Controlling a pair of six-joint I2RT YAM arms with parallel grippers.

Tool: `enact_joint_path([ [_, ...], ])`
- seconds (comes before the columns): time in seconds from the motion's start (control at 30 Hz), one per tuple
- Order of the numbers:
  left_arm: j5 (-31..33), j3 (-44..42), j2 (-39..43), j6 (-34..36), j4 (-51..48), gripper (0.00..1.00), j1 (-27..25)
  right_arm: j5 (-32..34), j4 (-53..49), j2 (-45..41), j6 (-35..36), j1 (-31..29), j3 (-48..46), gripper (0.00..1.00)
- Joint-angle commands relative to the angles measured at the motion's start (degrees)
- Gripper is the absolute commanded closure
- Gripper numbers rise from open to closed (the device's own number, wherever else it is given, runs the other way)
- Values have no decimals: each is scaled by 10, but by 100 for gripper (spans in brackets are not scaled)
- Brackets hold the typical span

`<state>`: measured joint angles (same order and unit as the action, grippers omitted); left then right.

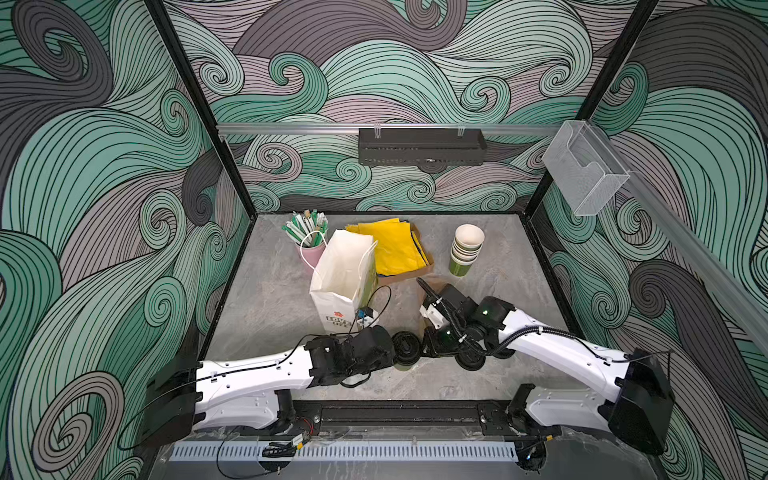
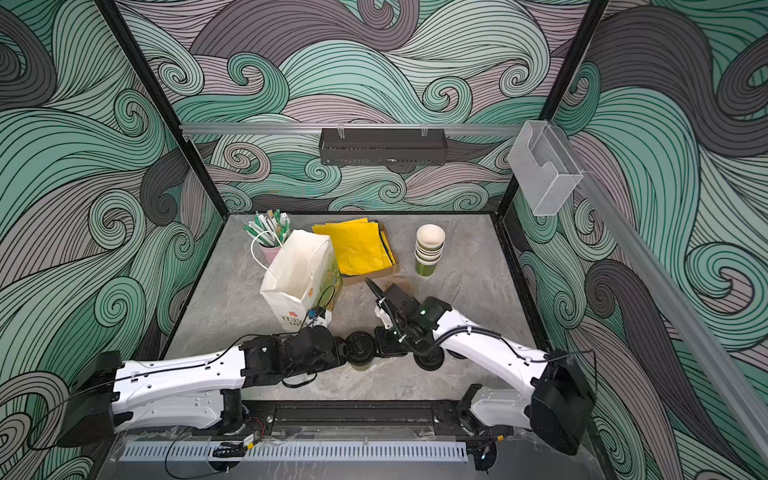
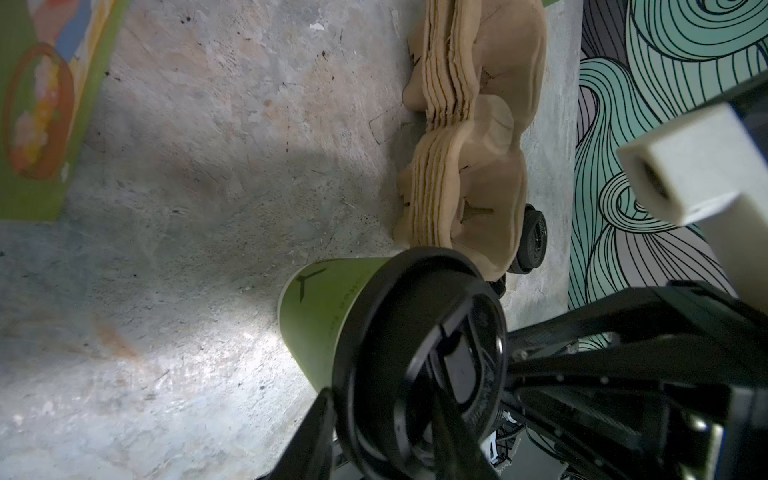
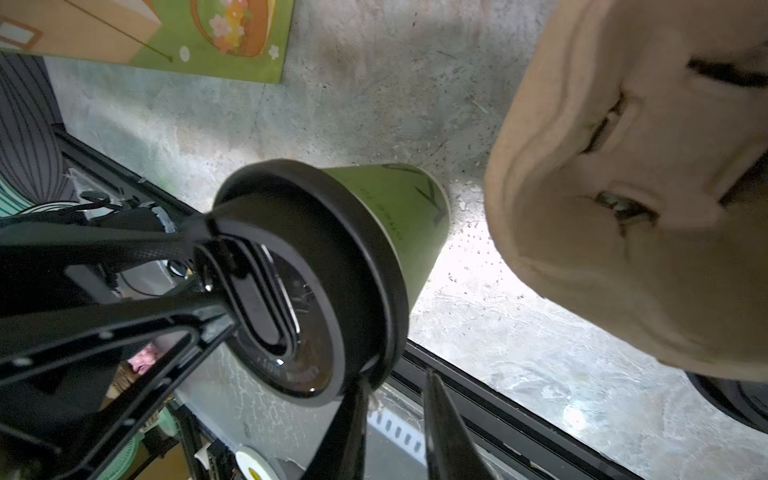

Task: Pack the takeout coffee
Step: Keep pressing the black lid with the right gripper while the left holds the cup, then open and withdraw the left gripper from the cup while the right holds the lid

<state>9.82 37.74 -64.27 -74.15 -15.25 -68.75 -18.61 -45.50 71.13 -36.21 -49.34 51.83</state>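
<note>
Overhead, takeout coffee (image 1: 405, 347) half-hidden, left gripper (image 4: 216, 270) clamped on it, right gripper (image 4: 398, 378) apart.

Your left arm (image 1: 249, 370) comes in from 7 o'clock of the bench (image 1: 266, 303) and lies stretched low, almost level, pointing toward 3 o'clock. Your left gripper (image 1: 394, 350) sits near 6 o'clock. In its wrist view the fingers (image 3: 316, 428) clamp the rim of the takeout coffee (image 3: 324, 307), one outside the wall, one across the top. Your right arm (image 1: 565, 349) slopes from 5 o'clock toward 11 o'clock and folds at the elbow. The wrist turns back down so the right gripper (image 1: 424, 347) faces 9 o'clock, nearly tip to tip with the left. Its fingers (image 4: 353, 424) stand apart, the black front rail and white slotted strip showing between them; one touches that rim.
</note>
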Motion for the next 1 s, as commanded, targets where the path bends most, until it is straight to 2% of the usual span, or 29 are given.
enact_joint_path([
  [0.0, -6, 8, 1, 9, -29, 63, 0, 31, -22, -34, 11, -5, 15, 64],
  [0.2, 2, 24, 10, 22, -37, 59, 0, 42, -38, -73, 26, -1, 32, 50],
  [0.37, 6, 41, 31, 37, -58, 53, 0, 55, -46, -85, 34, 2, 31, 44],
  [0.6, -26, 49, 86, 49, -93, 44, -12, 51, -53, -96, 47, 6, 31, 41],
  [0.73, -51, 77, 131, 97, -154, 40, -18, 60, -66, -97, 72, 5, 46, 39],
  [0.8, -69, 88, 161, 135, -148, 39, -18, 71, -78, -90, 87, -1, 61, 37],
  [0.97, -80, 149, 223, 240, -157, 39, -19, 146, -118, -53, 106, -61, 106, 30],
])
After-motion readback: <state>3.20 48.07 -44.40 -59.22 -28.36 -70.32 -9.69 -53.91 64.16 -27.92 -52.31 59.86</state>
